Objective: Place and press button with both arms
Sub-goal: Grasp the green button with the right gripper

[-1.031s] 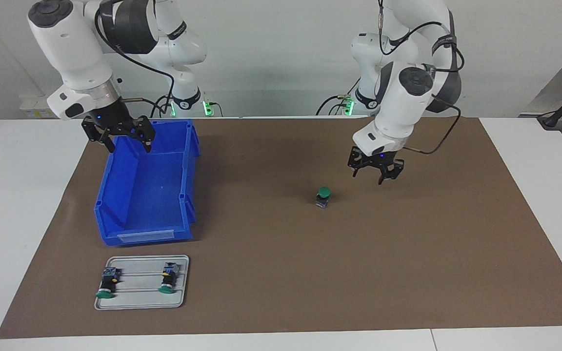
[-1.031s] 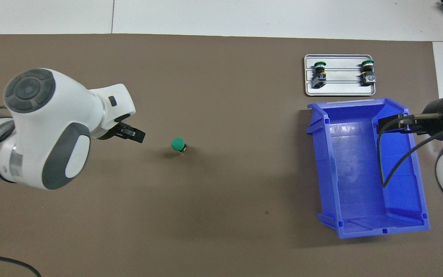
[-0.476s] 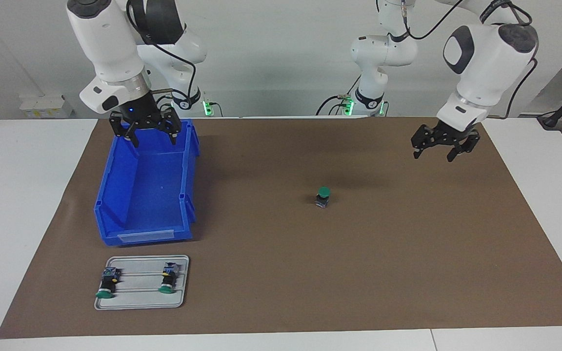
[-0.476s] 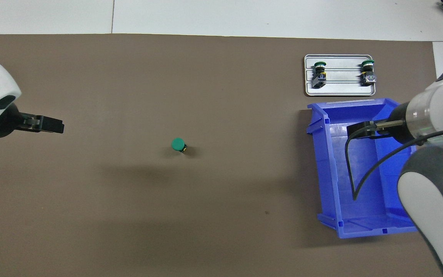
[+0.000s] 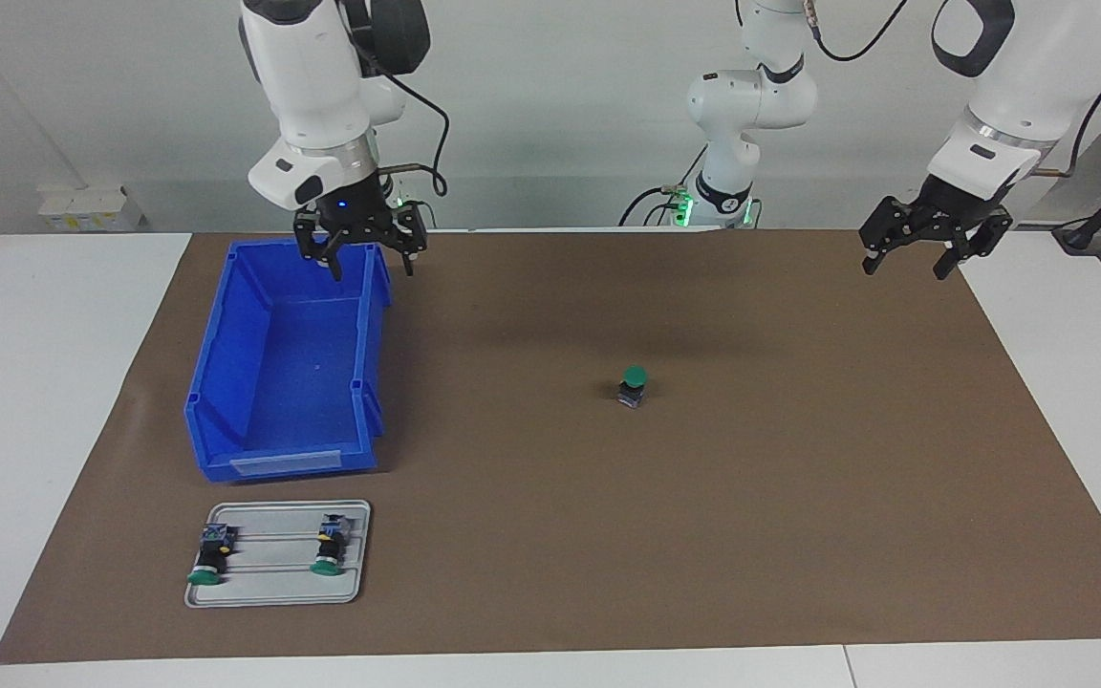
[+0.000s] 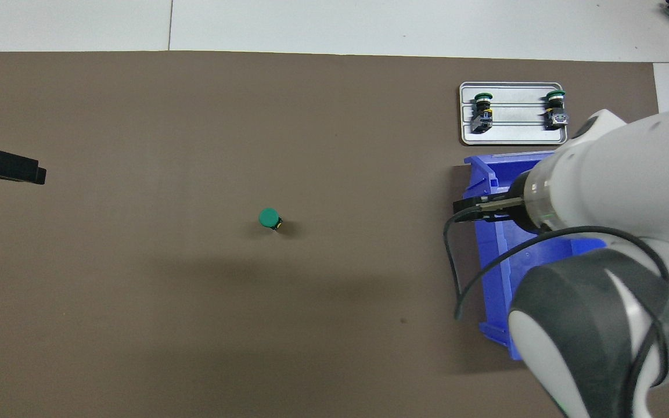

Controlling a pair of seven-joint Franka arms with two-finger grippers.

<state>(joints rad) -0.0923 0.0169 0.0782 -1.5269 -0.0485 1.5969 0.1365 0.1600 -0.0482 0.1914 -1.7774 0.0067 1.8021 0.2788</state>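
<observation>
One button [image 5: 634,385] [image 6: 269,219] stands upright on the brown mat near the table's middle, green cap up, with nothing touching it. My left gripper [image 5: 904,267] [image 6: 6,167] hangs open and empty over the mat's side at the left arm's end, well away from the button. My right gripper [image 5: 371,270] [image 6: 469,208] is open and empty in the air over the rim of the blue bin [image 5: 226,420] [image 6: 488,174], on the side closest to the table's middle.
A grey tray [image 5: 273,592] [image 6: 514,136] lies farther from the robots than the bin, with two more green-capped buttons [image 5: 209,554] [image 5: 329,547] lying on their sides on it. In the overhead view the right arm covers much of the bin.
The left gripper has risen and swung away from the button toward the left arm's end. The right gripper has moved across the bin toward the table's middle. The button has not moved.
</observation>
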